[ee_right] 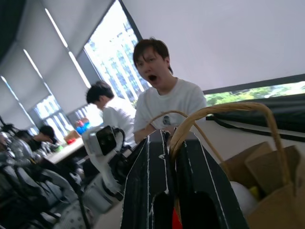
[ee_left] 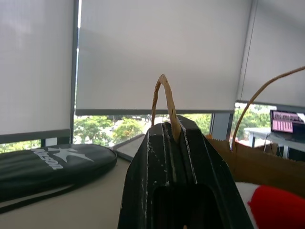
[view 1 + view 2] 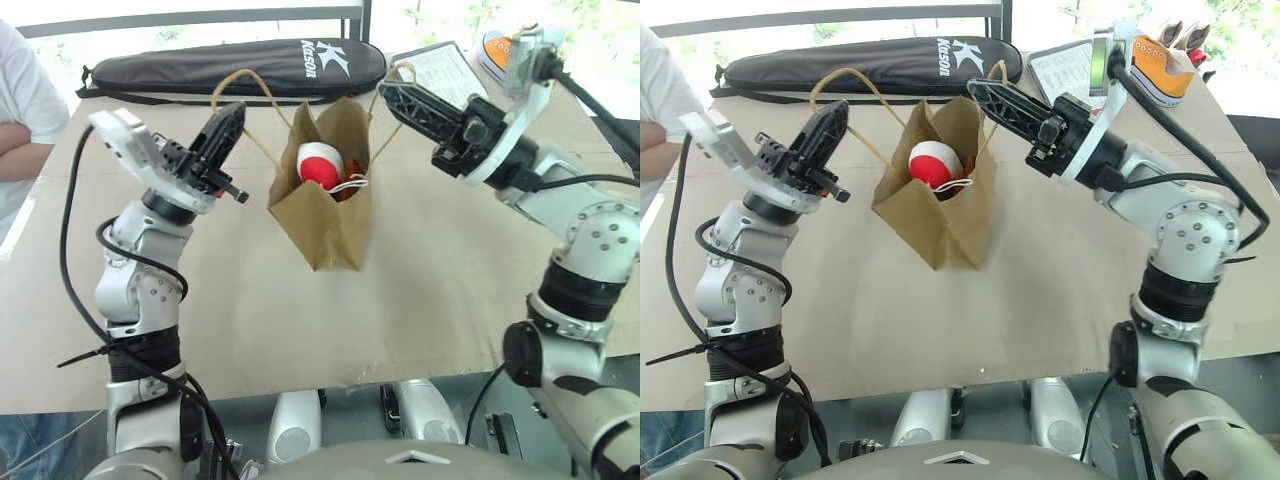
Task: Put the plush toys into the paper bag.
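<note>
with both arms raised over the middle of the table (image 3: pixel 440 300), the paper bag (image 3: pixel 325 215) hangs between them, mouth open and tilted toward the robot, its bottom looking lifted off the brown surface though contact can't be confirmed. left gripper (image 3: pixel 232 118) has its two black fingers pressed together on one twisted handle loop (image 2: pixel 164 102), which sticks up out of the fingertips in the left wrist view. right gripper (image 3: pixel 980 90) is likewise pinched tight on the other handle loop (image 1: pixel 224 112), which arcs over the fingertips in the right wrist view. inside the bag sits a plush toy (image 3: pixel 320 165), white with red showing, upper half visible through the mouth; a second toy can't be made out. a long black racket bag (image 3: pixel 235 68) lies along the far edge of the table, just behind the paper bag. an orange sneaker (image 3: pixel 1160 65) sits at the far right corner, next to a flat tablet-like slab (image 3: pixel 1065 72). a person's folded arm in a white sleeve (image 3: pixel 25 135) is at the left edge of the table; other people show beyond the table in the right wrist view.
</note>
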Motion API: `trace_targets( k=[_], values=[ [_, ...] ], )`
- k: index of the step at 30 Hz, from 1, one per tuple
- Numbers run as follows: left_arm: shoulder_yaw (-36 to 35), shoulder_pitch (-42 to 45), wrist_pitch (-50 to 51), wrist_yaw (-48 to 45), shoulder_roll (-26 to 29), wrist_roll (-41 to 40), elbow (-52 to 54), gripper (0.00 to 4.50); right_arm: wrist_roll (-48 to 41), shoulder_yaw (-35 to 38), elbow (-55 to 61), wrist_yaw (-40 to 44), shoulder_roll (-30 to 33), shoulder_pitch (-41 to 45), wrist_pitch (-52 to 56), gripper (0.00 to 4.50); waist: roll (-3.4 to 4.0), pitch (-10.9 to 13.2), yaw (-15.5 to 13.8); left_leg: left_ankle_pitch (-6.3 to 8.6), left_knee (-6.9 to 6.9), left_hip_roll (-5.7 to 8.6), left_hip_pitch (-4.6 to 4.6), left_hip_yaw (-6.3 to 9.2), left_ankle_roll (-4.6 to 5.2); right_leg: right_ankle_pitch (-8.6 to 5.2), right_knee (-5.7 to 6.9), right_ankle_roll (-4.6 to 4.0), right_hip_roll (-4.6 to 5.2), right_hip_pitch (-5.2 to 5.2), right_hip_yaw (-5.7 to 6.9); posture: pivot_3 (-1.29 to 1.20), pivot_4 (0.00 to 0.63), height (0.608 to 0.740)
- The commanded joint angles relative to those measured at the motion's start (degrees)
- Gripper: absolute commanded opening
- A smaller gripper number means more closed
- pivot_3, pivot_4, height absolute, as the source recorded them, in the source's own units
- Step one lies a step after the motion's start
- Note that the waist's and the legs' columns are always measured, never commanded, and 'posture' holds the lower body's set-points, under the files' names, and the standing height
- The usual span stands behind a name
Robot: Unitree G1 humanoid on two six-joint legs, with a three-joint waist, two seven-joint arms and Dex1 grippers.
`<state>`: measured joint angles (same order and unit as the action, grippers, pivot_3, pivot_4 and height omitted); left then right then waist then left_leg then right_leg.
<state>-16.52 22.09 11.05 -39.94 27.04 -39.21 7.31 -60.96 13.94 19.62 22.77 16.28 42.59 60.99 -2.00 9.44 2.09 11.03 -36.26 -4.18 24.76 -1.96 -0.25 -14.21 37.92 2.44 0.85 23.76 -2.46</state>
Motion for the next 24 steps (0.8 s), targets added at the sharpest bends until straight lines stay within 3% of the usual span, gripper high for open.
trace_targets(
  k=[1,3,5,9,11,14,19,21,22,24],
  values=[
    [-0.6,1.0,-0.6,0.1,-1.2,-0.6,0.2,0.00,0.5,-2.1,1.0,1.0,0.5,-4.2,-1.4,0.04,0.01,0.0,0.0,0.00,0.01,0.00,0.01,0.01,0.00,0.00,0.00,0.00,0.00,0.00,0.01,0.00,0.150,0.740],
    [-0.4,3.4,-0.7,-0.6,-0.4,-0.2,-0.3,0.00,-4.8,0.0,2.8,-1.1,-0.4,-2.6,-1.8,0.04,0.08,0.1,0.0,0.00,0.00,0.00,0.08,-0.01,0.00,0.00,0.02,0.00,0.00,0.06,-0.01,0.00,0.150,0.740],
    [1.5,3.0,-1.4,-2.2,1.4,3.6,-1.9,0.00,-2.2,-1.5,3.6,-0.8,1.1,-4.1,-2.4,0.04,0.08,0.1,0.0,-0.01,-0.05,0.00,0.12,-0.02,0.00,0.02,0.07,0.02,-0.02,0.11,-0.04,0.00,0.150,0.740],
    [0.1,4.5,-0.9,-2.5,-0.8,-1.1,0.3,0.00,-3.6,-1.6,4.3,-1.6,2.1,-5.0,-3.1,0.04,0.11,0.1,0.0,0.00,-0.02,0.00,0.05,-0.02,0.01,0.00,-0.01,0.01,0.00,0.01,-0.02,0.00,0.150,0.740],
    [2.2,3.1,-0.3,-4.6,1.1,1.6,0.0,0.00,1.4,-4.5,4.7,0.1,4.8,-6.8,-4.3,0.04,0.10,0.1,0.0,0.00,-0.03,0.00,0.08,-0.02,0.00,0.01,0.00,0.01,0.01,0.02,-0.02,0.00,0.150,0.740],
    [-0.1,2.3,2.9,-4.2,-1.6,-6.9,3.7,0.00,-4.8,-1.0,3.8,-1.7,3.7,-4.6,-4.9,0.04,0.12,0.1,0.0,0.00,-0.03,0.00,0.05,-0.03,0.00,0.00,-0.01,0.01,0.01,0.02,-0.03,0.00,0.150,0.740],
    [1.2,2.7,0.2,-4.8,-0.6,-1.4,1.5,0.00,4.8,-9.7,6.1,3.1,8.7,-10.0,-7.0,0.04,0.07,0.1,-0.1,0.00,-0.03,0.00,0.02,0.01,0.00,-0.01,0.00,0.01,-0.01,0.01,0.00,0.00,0.150,0.740],
    [0.5,4.9,1.9,-3.8,-0.7,-2.9,1.5,0.00,1.0,-6.9,5.7,1.2,7.2,-8.1,-6.9,0.04,0.09,0.1,-0.1,0.00,-0.03,0.00,0.04,-0.01,0.00,-0.01,0.01,0.01,-0.01,0.02,-0.03,0.00,0.150,0.740],
    [1.0,4.2,-0.2,-6.7,-0.4,-2.3,2.5,0.00,4.8,-8.3,6.0,2.8,8.3,-8.2,-9.5,0.04,0.10,0.1,0.0,-0.01,-0.04,0.00,0.09,-0.01,0.00,0.00,0.02,0.02,-0.01,0.05,-0.02,0.00,0.150,0.740],
    [-2.4,7.7,0.9,-2.0,-2.6,-6.9,2.5,0.00,-2.3,-3.8,4.2,-1.0,4.2,-5.5,-11.3,0.04,0.10,0.1,0.0,-0.01,-0.07,0.00,0.06,-0.05,0.00,0.01,0.00,0.03,-0.01,0.04,-0.06,0.00,0.150,0.740]
  ],
)
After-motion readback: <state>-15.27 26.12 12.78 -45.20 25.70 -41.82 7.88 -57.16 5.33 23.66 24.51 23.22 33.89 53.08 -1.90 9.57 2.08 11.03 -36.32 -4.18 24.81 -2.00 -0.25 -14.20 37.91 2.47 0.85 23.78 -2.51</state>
